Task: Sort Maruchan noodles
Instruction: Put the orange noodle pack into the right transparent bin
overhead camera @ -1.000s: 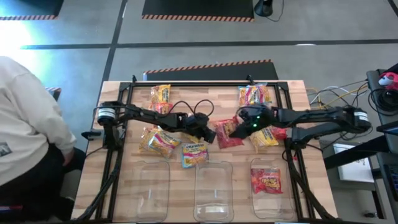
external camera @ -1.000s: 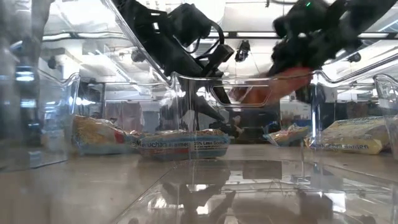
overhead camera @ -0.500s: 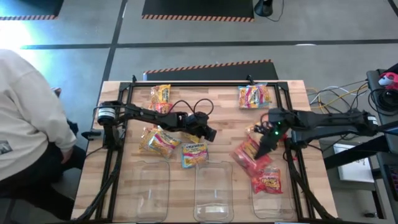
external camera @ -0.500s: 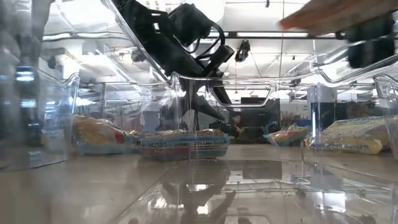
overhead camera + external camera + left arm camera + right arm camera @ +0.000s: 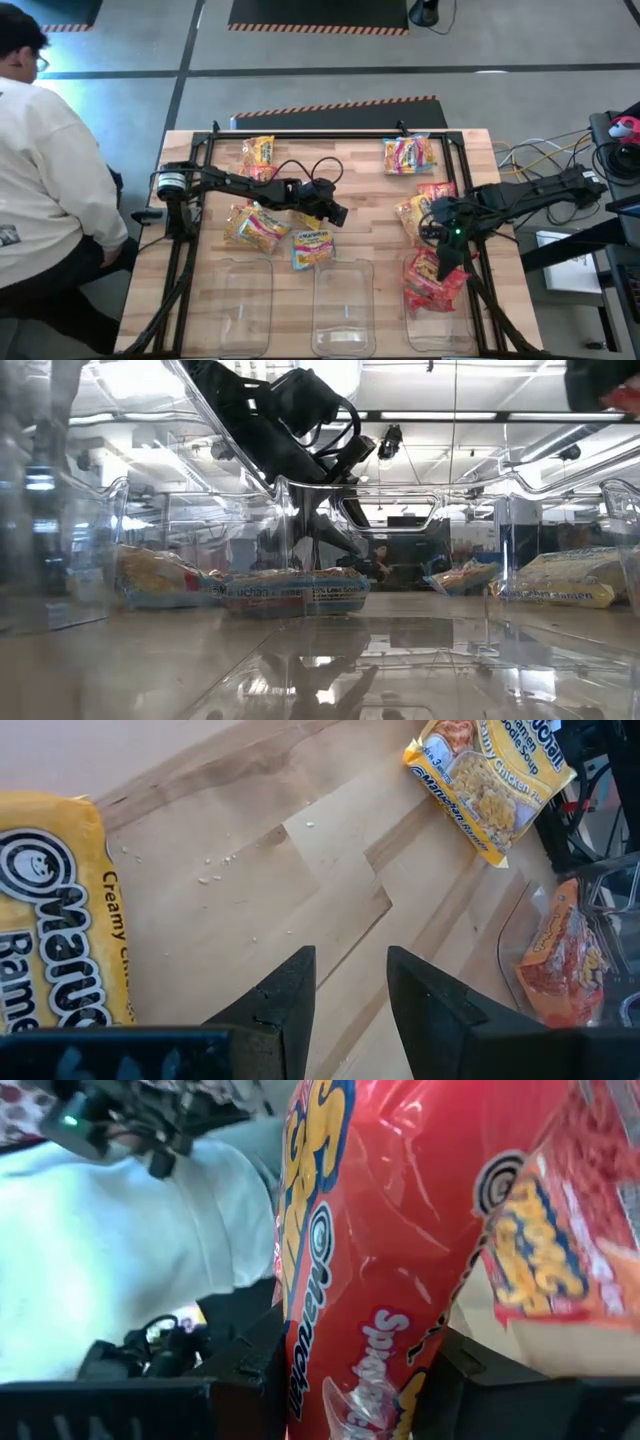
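a red noodle packet (image 5: 437,272) is pinched in the right claw (image 5: 443,262), hanging over the near right clear bin (image 5: 436,335); the right wrist view shows the packet (image 5: 370,1260) between both dark fingers (image 5: 240,1370). directly below the right claw a second red packet (image 5: 432,296) lies flat inside that bin. just behind the right claw, on the table (image 5: 370,175), lies a yellow packet (image 5: 416,216) with another red packet (image 5: 437,192) beside it. farther back from it sits a multicoloured packet (image 5: 408,155).

the left claw (image 5: 337,215) hovers above the middle of the table, fingers narrow with a slim gap, holding nothing; the left wrist view shows bare wood between the fingers (image 5: 285,1000). close in front of the left claw lies a pale blue packet (image 5: 313,247). to its outer side a yellow packet (image 5: 254,227) rests on the table. behind the left arm lies another yellow packet (image 5: 259,154).

the middle bin (image 5: 343,335) and the left bin (image 5: 243,335) stand along the near edge. a person in a pale top (image 5: 45,190) sits beyond the left side of the table.
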Robot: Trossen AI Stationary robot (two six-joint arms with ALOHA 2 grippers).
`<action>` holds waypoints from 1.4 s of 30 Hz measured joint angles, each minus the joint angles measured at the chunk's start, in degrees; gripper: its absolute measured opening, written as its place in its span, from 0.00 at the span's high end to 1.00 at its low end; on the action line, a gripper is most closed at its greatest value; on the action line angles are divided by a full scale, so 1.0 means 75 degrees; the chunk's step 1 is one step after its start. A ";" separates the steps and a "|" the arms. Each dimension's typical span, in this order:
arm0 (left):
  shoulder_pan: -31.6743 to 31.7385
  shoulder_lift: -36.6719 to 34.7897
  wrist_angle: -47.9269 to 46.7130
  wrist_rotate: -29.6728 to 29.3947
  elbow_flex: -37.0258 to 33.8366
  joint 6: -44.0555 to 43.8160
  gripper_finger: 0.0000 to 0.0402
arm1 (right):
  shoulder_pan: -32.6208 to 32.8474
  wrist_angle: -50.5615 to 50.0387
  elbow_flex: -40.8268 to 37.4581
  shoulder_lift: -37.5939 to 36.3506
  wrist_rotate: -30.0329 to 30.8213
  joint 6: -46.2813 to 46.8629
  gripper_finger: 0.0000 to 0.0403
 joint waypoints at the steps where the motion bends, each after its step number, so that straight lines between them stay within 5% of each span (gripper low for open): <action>1: 0.0008 0.0000 -0.0007 0.0000 0.0000 0.0018 0.73 | 0.0083 -0.0212 0.0070 0.0010 0.0101 0.0002 0.68; 13: 0.0191 -0.0003 -0.0047 0.0003 0.0000 0.0199 0.73 | 0.0783 -0.2779 0.1148 0.1051 0.2512 -0.1830 0.68; 25: 0.0262 -0.0003 -0.0041 0.0082 0.0000 0.0203 0.73 | 0.1113 -0.3005 0.1246 0.2450 0.2645 -0.3640 0.68; 42: 0.0276 -0.0003 -0.0038 0.0076 -0.0001 0.0157 0.73 | 0.1113 -0.4092 0.1813 0.2442 0.3783 -0.3954 0.53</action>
